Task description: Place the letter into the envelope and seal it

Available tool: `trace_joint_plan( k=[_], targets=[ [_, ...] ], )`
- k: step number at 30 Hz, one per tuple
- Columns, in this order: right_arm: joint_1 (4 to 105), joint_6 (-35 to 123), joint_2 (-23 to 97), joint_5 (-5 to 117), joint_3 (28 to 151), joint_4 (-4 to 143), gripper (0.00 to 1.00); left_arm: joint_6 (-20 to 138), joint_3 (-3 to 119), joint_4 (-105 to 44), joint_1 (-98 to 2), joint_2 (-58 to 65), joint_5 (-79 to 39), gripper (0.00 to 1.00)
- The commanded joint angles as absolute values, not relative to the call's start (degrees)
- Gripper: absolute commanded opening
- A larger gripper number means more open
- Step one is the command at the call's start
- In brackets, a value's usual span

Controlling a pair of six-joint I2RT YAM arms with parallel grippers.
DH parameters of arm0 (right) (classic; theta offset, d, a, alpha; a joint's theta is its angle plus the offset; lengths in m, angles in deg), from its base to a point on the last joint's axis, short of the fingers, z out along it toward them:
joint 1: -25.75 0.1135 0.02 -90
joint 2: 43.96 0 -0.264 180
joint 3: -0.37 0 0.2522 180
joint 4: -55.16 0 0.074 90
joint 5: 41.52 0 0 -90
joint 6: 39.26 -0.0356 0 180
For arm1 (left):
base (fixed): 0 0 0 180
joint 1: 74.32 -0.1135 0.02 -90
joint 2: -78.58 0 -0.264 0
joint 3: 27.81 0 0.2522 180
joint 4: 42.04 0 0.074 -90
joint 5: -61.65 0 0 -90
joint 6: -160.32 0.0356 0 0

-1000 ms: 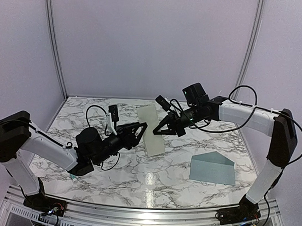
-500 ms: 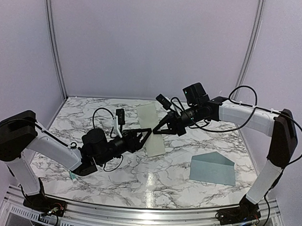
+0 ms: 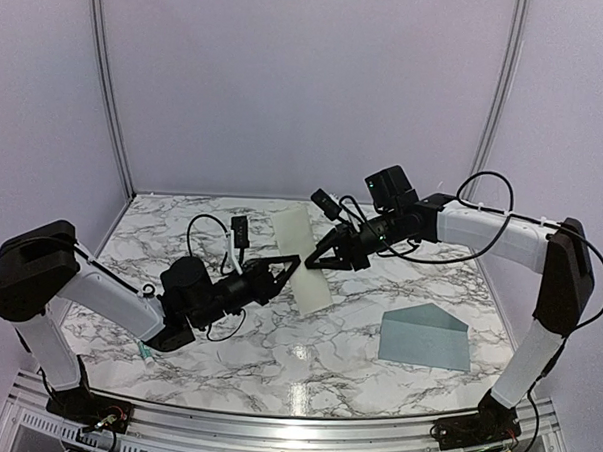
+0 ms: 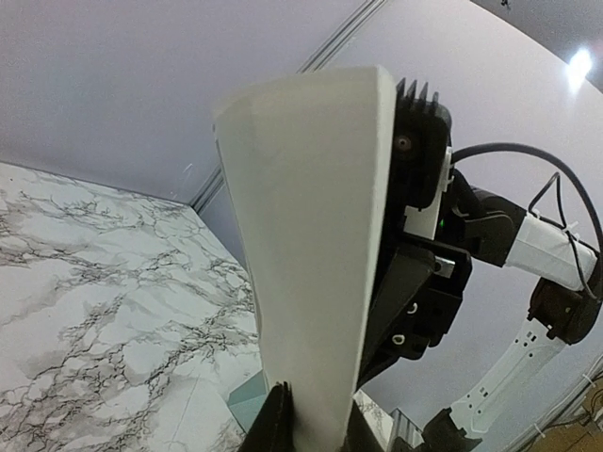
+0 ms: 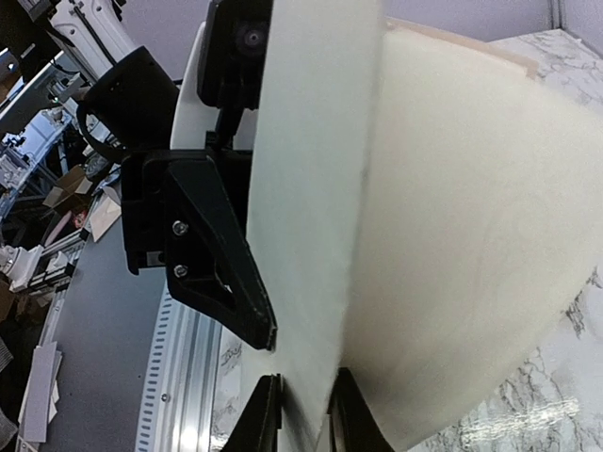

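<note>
Letter (image 3: 293, 234), cream: gripped from opposite sides by the clenched left claw (image 3: 296, 265) and right claw (image 3: 314, 261), held off the tabletop (image 3: 276, 357), seemingly for folding or handover; envelope (image 3: 424, 336) laid flat, well apart from both claws, unfilled.

The letter (image 3: 293, 233) is plain cream, unmarked, with a faint greenish cast in the top view. Right of the letter and nearer the arm bases, the envelope (image 3: 424, 336) is a flat, muted blue-grey. Under the letter, the table (image 3: 276, 360) is white marble veined in grey and black. At the letter, the left gripper (image 3: 296, 266) and right gripper (image 3: 313, 264) are matte black. The left arm (image 3: 98, 292) and right arm (image 3: 491, 232) are white with black joints. Behind the letter, the walls (image 3: 308, 86) are pale lilac.
</note>
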State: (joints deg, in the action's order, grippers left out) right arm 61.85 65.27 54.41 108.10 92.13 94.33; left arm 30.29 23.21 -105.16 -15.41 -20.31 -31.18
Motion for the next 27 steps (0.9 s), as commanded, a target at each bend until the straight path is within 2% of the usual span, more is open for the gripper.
trace_joint_plan(
  k=[1,3,5,10,12,22,23,27],
  targets=[
    [61.1,65.4,53.8,104.8,92.2,94.5,0.18,30.2,22.1,-109.9,-15.9,-20.5,-31.0,0.13],
    [60.2,66.2,52.6,103.8,92.4,95.9,0.23,30.1,21.6,-110.0,-16.1,-20.0,-31.4,0.12],
    [58.8,67.2,50.7,102.3,92.3,97.0,0.32,30.0,21.0,-109.9,-16.4,-19.4,-31.5,0.12],
    [54.4,69.5,46.7,100.4,91.0,98.0,0.66,29.8,20.7,-109.0,-16.7,-17.5,-27.8,0.12],
    [53.8,70.6,46.7,102.6,91.3,99.9,0.74,30.4,21.6,-107.4,-16.7,-16.8,-24.5,0.14],
    [54.0,72.9,51.7,116.6,94.6,107.1,0.83,33.3,27.0,-100.2,-16.8,-16.9,-13.6,0.19],
    [54.0,72.3,51.7,117.3,94.6,106.6,0.82,33.3,27.7,-99.8,-16.8,-17.4,-12.3,0.19],
    [54.1,68.7,51.2,119.8,92.3,102.1,0.7,32.7,30.6,-98.9,-16.8,-19.1,-7.2,0.26]
  ],
)
